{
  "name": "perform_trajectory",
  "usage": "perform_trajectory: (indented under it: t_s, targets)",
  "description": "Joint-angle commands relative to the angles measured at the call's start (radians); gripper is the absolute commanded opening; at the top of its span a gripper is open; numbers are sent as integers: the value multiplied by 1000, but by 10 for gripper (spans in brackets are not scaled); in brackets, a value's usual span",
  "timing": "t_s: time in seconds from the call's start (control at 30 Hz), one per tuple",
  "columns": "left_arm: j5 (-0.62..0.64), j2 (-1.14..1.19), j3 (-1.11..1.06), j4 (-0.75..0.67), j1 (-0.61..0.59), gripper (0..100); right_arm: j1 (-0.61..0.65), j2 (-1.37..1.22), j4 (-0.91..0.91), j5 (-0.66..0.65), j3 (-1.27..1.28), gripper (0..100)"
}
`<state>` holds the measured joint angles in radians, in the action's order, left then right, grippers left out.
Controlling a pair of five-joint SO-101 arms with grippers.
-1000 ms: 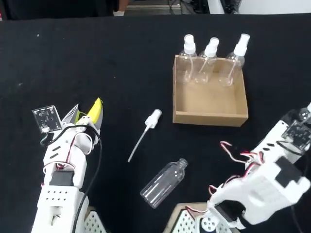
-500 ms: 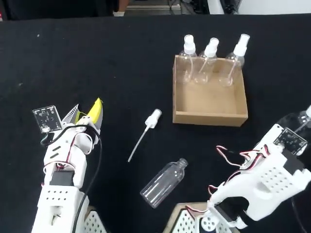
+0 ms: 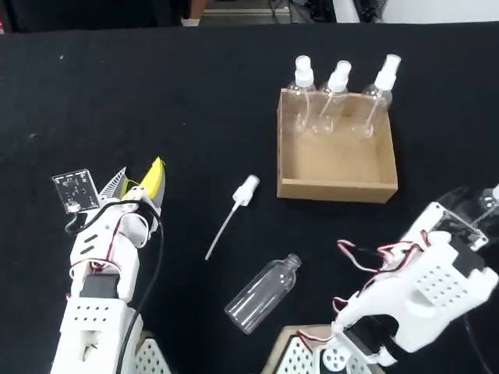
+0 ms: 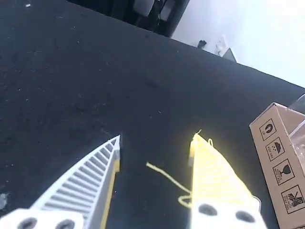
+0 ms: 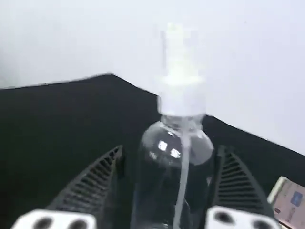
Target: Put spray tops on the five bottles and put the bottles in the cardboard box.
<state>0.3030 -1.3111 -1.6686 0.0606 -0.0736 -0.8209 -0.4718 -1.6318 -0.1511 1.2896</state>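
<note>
**A:** Risk from here?

**B:** Fingers of the right gripper (image 5: 169, 151) are opening at a capped bottle (image 5: 167, 191) off the front right corner of the cardboard box (image 3: 337, 189). If the bottle is tilted, it could clip the wall or topple the three bottles (image 3: 337, 93) standing inside.

**A:** And the left gripper (image 4: 157, 137)?

**B:** Fingers apart, empty, well left of the box. A loose spray top (image 3: 234, 206) and a bare bottle (image 3: 263, 294) lie between.

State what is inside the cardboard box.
Three clear bottles with white spray tops stand along the far wall of the cardboard box. Its near wall hides a strip of floor.
</note>
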Motion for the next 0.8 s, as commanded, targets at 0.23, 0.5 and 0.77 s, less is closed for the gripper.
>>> perform_trajectory:
  t_s: [0.23, 0.5, 0.77]
  targets:
    - [-8, -5, 4, -25, 5, 230, 46, 15, -114, -46, 64, 293]
    - [-8, -5, 5, -25, 7, 230, 25, 262, -109, -49, 220, 293]
    - [-8, -5, 5, -25, 7, 230, 26, 595, 2, -51, 390, 293]
